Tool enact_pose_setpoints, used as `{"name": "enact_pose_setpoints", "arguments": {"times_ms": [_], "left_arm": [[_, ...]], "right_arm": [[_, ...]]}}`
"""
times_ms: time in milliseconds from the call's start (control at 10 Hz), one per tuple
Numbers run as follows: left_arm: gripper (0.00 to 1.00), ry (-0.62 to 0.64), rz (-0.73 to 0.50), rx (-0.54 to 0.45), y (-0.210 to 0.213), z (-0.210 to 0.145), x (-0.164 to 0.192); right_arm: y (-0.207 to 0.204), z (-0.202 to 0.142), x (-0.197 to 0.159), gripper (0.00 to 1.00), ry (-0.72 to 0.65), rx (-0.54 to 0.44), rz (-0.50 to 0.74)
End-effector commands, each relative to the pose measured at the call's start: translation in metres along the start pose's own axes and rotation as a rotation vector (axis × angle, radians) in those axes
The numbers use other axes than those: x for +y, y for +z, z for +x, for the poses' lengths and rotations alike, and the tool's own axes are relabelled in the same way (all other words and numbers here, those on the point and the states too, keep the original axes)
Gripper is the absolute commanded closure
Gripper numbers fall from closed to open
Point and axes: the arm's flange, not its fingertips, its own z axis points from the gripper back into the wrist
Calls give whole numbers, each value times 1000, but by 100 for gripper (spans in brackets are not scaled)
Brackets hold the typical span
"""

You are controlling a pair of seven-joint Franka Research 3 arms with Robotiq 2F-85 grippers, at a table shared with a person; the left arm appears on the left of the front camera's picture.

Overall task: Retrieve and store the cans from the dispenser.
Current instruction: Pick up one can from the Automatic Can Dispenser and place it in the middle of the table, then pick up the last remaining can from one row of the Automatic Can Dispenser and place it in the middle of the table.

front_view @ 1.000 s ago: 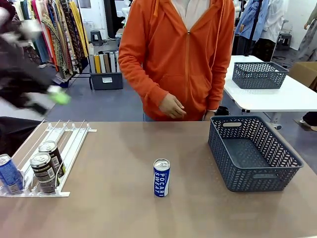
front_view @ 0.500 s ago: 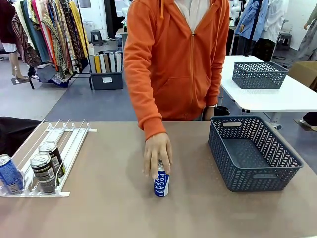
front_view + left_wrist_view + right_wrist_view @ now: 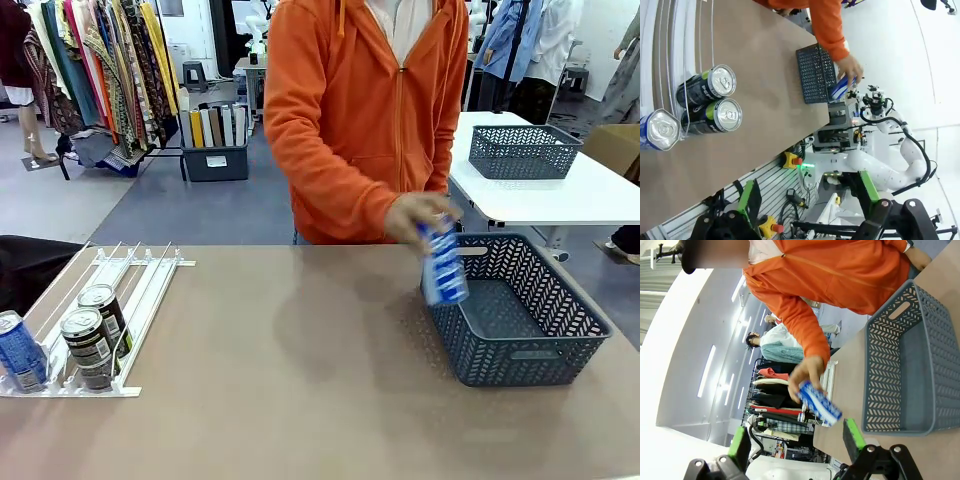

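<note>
The white dispenser [image 3: 140, 285] lies at the table's left end. It holds two dark cans [image 3: 90, 347] [image 3: 106, 312] and a blue can [image 3: 20, 350] at its front. A person in an orange hoodie holds another blue can [image 3: 441, 264], tilted, over the near-left rim of the grey mesh basket [image 3: 520, 355]. In the left wrist view my left gripper [image 3: 809, 197] stands open and empty, well off the table, with the dark cans [image 3: 707, 87] [image 3: 715, 116] and the blue can [image 3: 660, 130] far below. My right gripper [image 3: 796, 442] is open and empty too; beyond it the hand-held blue can [image 3: 820, 402] hangs beside the basket [image 3: 905, 370].
The person's hand [image 3: 415, 215] reaches over the table's right half. Behind stand a white table with a second grey basket [image 3: 523, 150] and clothes racks [image 3: 100, 70]. Bare tabletop [image 3: 300, 380] stretches between dispenser and basket.
The person's hand came down on the blue can standing mid-table, lifted it and carried it right to the basket's rim. A blurred arm at far left a second ago is gone.
</note>
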Motion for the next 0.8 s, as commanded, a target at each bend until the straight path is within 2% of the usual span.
{"name": "enact_pose_setpoints", "arguments": {"times_ms": [0, 600, 700], "left_arm": [[0, -21, -11, -2, 1, 0, -2], [0, 2, 13, 2, 1, -1, -2], [0, 52, 328, -47, -1, -1, -14]], "right_arm": [[-2, 3, 4, 0, 1, -13, 17], [-2, 3, 4, 0, 1, -13, 17], [-2, 3, 4, 0, 1, -13, 17]]}}
